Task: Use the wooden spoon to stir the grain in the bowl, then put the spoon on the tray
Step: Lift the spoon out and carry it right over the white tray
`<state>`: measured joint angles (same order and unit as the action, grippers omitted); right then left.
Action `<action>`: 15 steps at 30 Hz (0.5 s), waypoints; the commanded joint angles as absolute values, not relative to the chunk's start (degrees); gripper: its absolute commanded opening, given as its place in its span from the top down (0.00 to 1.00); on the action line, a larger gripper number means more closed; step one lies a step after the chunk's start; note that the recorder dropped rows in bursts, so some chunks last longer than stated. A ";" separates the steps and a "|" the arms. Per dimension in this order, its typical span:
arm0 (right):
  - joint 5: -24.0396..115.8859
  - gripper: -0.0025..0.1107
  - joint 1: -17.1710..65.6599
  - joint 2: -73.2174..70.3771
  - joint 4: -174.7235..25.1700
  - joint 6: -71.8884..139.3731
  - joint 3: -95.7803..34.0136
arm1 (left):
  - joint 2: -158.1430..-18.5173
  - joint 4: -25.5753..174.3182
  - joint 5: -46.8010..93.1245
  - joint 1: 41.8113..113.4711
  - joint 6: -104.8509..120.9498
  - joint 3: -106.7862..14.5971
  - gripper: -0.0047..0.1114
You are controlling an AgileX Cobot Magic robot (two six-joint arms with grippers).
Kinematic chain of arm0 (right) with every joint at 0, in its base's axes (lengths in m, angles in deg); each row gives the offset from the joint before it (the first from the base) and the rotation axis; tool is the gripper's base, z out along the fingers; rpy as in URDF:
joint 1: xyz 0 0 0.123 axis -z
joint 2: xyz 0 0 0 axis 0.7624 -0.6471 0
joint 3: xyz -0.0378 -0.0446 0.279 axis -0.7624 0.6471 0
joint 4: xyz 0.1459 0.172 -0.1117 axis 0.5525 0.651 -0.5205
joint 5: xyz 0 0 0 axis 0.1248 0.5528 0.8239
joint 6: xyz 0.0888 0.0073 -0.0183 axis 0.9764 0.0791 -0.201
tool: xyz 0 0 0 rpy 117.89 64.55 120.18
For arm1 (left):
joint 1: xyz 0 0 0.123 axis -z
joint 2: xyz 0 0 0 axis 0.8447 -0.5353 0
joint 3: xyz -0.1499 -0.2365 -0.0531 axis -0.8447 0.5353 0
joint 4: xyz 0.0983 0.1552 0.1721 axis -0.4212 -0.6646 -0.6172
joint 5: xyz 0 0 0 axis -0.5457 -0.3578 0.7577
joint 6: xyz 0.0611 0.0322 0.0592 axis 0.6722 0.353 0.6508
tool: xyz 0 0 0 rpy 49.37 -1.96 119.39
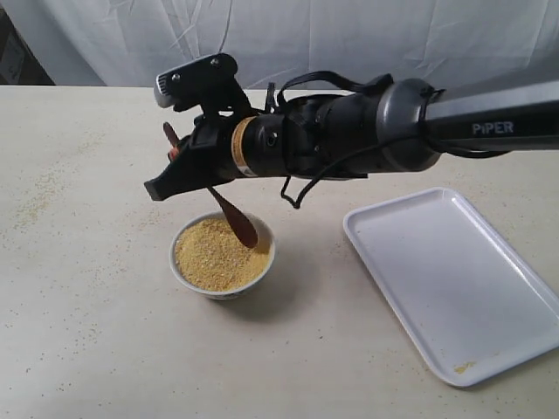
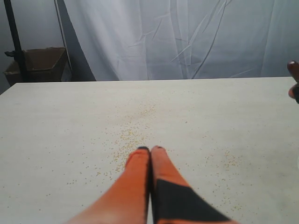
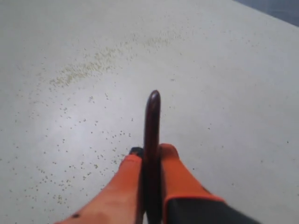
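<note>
Exterior view: right gripper [image 1: 175, 155] clamps wooden spoon [image 1: 232, 216], tilted so tip is above grain [image 1: 210, 257] in bowl [image 1: 187, 278] for stirring; tray [image 1: 454, 271] near table edge; left gripper [image 2: 150, 151] pinched together, empty.

Your pale beige surface [image 1: 87, 332] runs back to a creased white cloth [image 2: 187, 37] hanging behind it. Past its far corner you can see a brown box [image 2: 44, 65] with a dark pole [image 2: 13, 37] by it.
</note>
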<state>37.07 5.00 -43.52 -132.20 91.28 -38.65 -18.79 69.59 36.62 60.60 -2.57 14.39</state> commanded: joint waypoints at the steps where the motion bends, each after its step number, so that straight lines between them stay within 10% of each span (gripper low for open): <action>1: 37.60 0.96 5.03 -39.85 -131.01 92.29 -38.80 | -18.52 69.63 36.40 60.56 -2.76 14.60 0.96; 15: 71.27 0.98 10.20 -24.06 -107.43 75.83 -38.80 | -18.52 69.63 36.40 60.56 -2.76 14.60 0.96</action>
